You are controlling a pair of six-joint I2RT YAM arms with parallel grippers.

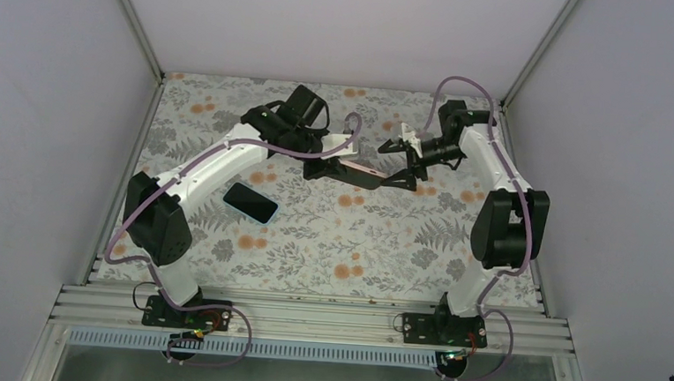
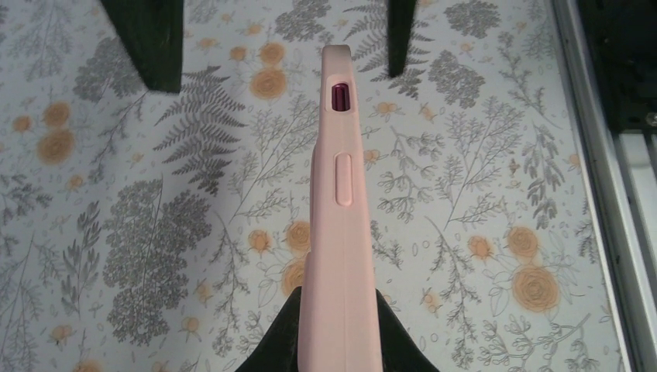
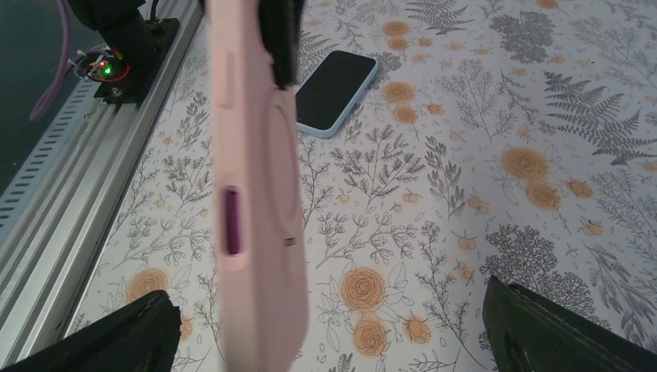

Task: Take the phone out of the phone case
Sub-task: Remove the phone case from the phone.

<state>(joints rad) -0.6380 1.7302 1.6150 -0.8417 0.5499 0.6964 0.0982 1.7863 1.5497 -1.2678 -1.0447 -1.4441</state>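
A pink phone case (image 1: 363,171) is held on edge above the floral table. My left gripper (image 1: 331,161) is shut on its near end, and the left wrist view shows the case (image 2: 341,225) between the black fingers (image 2: 283,333). A purple phone (image 2: 338,97) shows through a side cutout, and it also shows in the right wrist view (image 3: 231,221). My right gripper (image 1: 403,165) is open at the case's far end. In the right wrist view the case (image 3: 259,178) hangs between its wide-apart fingers (image 3: 108,341), nearer the left one, with no contact visible.
A second phone in a light blue case (image 1: 250,202) lies screen up on the table left of centre, and it also shows in the right wrist view (image 3: 337,89). Aluminium rails (image 1: 308,317) run along the near edge. Walls enclose the left, the right and the back.
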